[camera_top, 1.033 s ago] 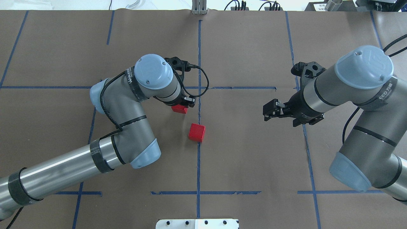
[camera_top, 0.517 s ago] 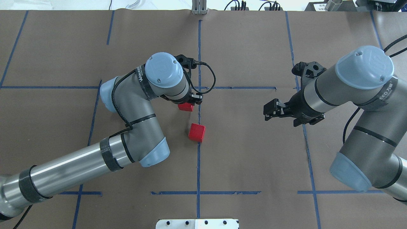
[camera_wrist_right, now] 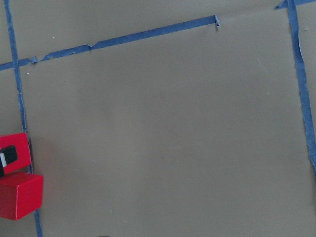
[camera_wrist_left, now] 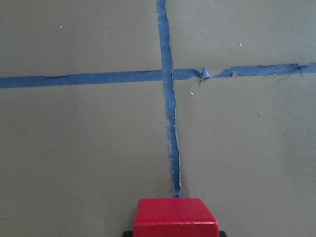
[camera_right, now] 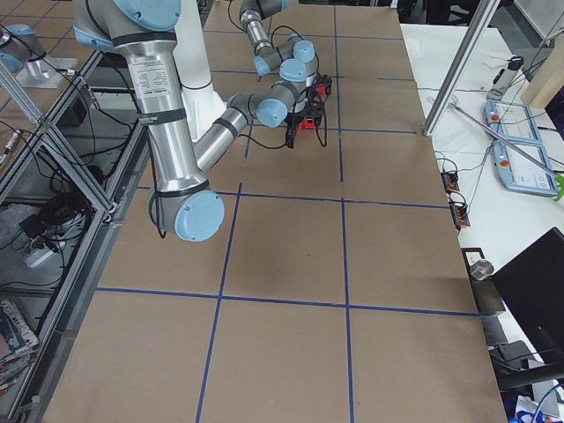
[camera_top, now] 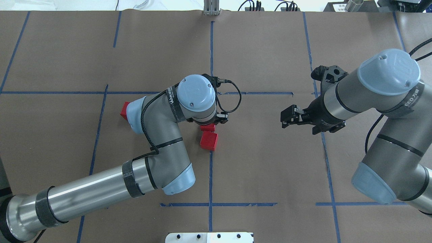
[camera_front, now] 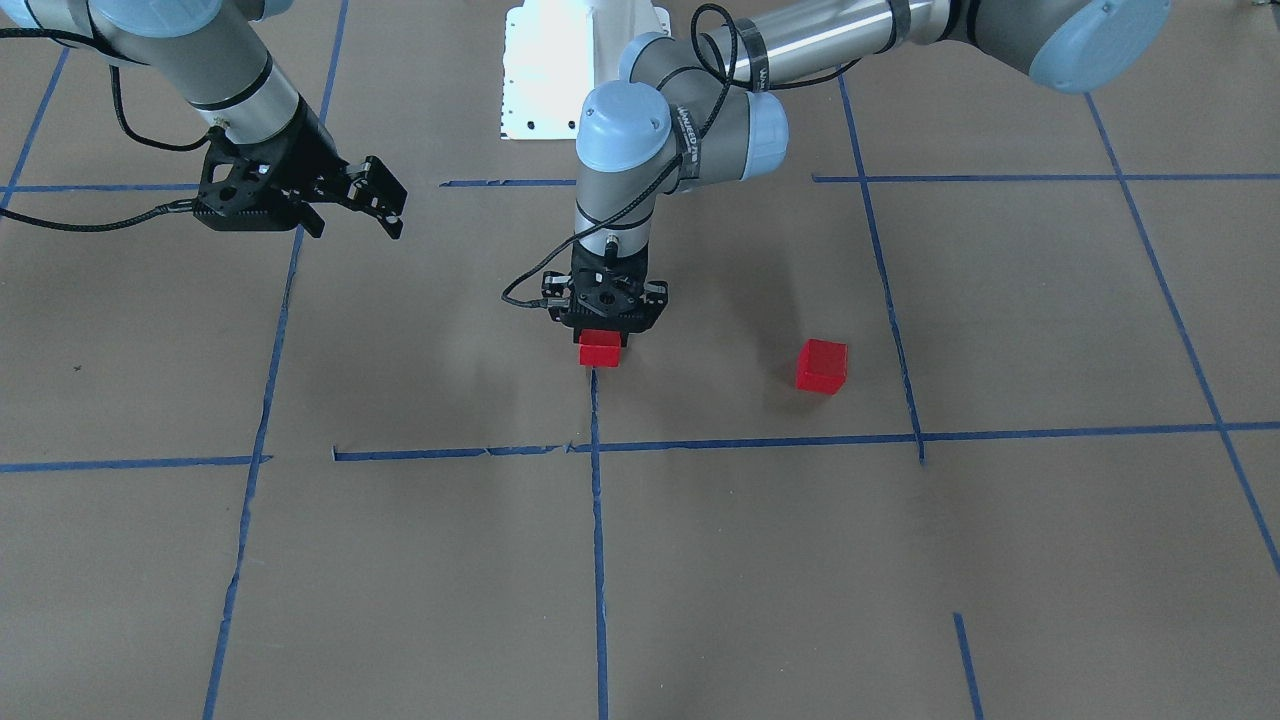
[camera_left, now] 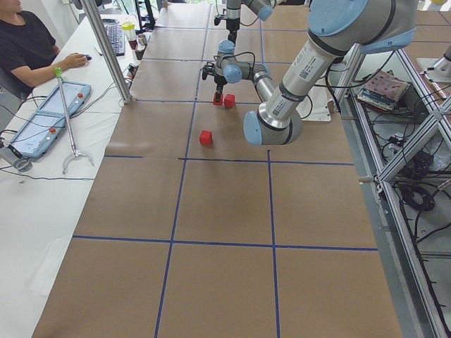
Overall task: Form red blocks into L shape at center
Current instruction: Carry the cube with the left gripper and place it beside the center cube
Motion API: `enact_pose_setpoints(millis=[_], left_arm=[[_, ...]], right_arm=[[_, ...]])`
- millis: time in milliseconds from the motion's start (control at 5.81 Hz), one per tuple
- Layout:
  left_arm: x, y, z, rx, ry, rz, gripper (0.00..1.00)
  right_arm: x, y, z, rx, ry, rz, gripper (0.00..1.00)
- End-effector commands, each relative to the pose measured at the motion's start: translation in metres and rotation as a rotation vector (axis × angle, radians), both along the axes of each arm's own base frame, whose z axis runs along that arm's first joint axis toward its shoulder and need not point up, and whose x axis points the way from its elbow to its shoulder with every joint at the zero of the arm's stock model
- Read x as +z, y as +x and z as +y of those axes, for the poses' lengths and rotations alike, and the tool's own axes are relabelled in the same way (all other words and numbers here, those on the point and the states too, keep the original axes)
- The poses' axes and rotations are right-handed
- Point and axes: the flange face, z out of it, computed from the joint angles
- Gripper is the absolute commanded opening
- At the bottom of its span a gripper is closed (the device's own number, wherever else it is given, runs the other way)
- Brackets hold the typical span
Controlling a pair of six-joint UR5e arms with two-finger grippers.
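Brown paper (camera_top: 270, 168), centre tape line (camera_top: 210, 175); left gripper (camera_front: 601, 338) clamps red block (camera_front: 600, 351), just beyond resting block (camera_top: 209, 141); right gripper (camera_top: 284, 118) agape, empty.

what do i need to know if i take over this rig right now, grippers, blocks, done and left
The left gripper is shut on a red block, low over the center tape line and right beside the second block. I cannot tell if they touch.
The right gripper is open and empty, hovering off to its own side.
The third block lies alone on the robot's left, away from the center.
Done: one block at center, another about in place.
Left: release it, fetch the third block and set it to close the L.
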Motion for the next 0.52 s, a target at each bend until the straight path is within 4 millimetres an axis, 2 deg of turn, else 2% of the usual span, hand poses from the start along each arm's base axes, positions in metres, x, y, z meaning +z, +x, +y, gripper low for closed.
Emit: enact_pose_setpoints(millis=[0,344], left_arm=[[-0.0047,-0.0007,0.0014,-0.002,-0.014,-0.019,0.00],[-0.0027,0.0064,0.0106,0.012,-0.016,-0.024,0.01]], right_arm=[[-0.0004,0.0003,0.0002,0.002,-0.003,-0.001,1.00],[0.0004,0.0004,0.0004,0.002,-0.004,0.000,1.00]])
